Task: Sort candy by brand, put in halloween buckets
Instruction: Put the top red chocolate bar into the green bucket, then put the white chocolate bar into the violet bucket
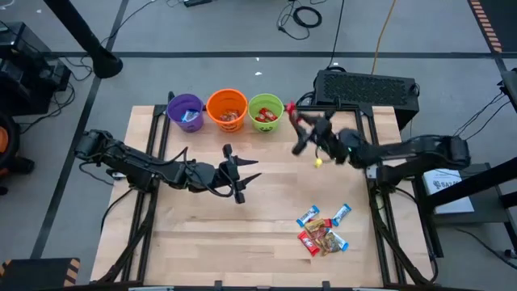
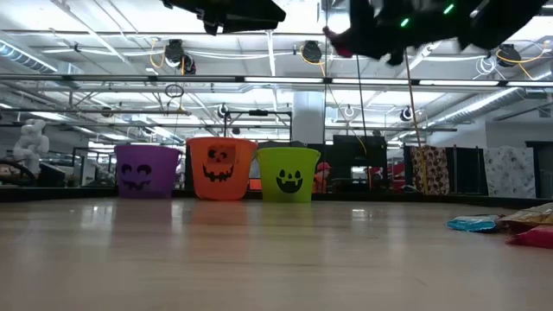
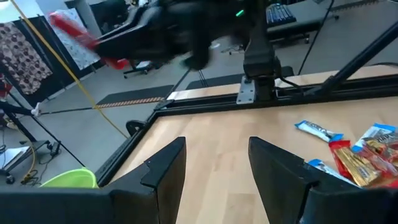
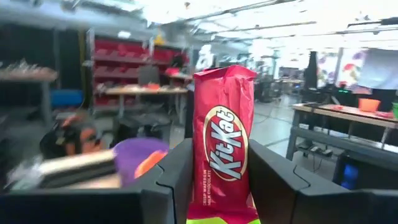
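Three halloween buckets stand in a row at the table's far edge: purple (image 1: 186, 111), orange (image 1: 227, 109) and lime green (image 1: 265, 111), each with candy inside. My right gripper (image 1: 297, 123) hovers just right of the green bucket, shut on a red KitKat candy (image 4: 221, 137). Loose candy (image 1: 323, 230) in red, blue and gold wrappers lies in a pile at the near right. My left gripper (image 1: 240, 174) hangs open over the middle of the table, with nothing between its fingers (image 3: 165, 171). My right gripper pinches the KitKat's lower part (image 4: 214, 193) between its two fingers (image 4: 177, 180). Most of the bar sticks out past the fingertips. The fingers come roughly level from the table's right, toward the buckets. The bar is lifted clear, high above the table (image 2: 333, 36).
Black rails (image 1: 153, 145) run along both sides of the wooden table top. A dark keyboard (image 1: 367, 85) lies behind the far right corner. Bare wood (image 1: 266, 210) shows between the buckets and the candy pile.
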Controlling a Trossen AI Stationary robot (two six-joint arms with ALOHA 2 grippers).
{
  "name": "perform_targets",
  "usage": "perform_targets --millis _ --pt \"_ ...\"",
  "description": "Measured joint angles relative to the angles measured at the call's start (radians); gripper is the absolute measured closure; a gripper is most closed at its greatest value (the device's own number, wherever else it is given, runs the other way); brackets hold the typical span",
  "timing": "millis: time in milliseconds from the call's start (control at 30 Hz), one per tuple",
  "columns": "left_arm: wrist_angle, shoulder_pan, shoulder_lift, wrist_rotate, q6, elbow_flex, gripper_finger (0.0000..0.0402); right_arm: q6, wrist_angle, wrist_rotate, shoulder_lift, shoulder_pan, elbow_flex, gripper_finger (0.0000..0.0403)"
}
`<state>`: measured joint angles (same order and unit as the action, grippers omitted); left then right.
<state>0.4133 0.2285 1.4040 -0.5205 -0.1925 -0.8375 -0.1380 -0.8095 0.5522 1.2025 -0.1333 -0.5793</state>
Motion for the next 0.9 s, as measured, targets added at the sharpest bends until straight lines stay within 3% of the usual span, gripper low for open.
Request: perform_targets --millis 200,367,500,667,800,900 --pt "0.0 -0.013 0.0 0.016 -0.006 0.0 0.0219 0.196 -0.178 -0.199 0.213 -0.262 -0.013 0.0273" --pt "0.014 -0.02 0.0 0.054 -0.006 0.0 0.0219 0.294 -0.156 -0.358 0.418 -0.365 -0.133 0.0273" --pt "0.03 -0.02 0.0 0.075 -0.006 0.0 0.0219 0.309 0.076 -0.426 0.532 -0.391 -0.287 0.0263" --pt "0.024 -0.017 0.0 0.076 -0.003 0.0 0.0219 0.275 0.415 -0.455 0.595 -0.392 -0.493 0.0206" --pt "0.003 -0.008 0.0 0.078 0.002 0.0 0.0219 0.256 0.643 -0.451 0.557 -0.382 -0.601 0.0151" --pt "-0.006 0.004 0.0 0.079 0.003 0.0 0.0219 0.232 0.845 -0.455 0.449 -0.351 -0.629 0.0126"
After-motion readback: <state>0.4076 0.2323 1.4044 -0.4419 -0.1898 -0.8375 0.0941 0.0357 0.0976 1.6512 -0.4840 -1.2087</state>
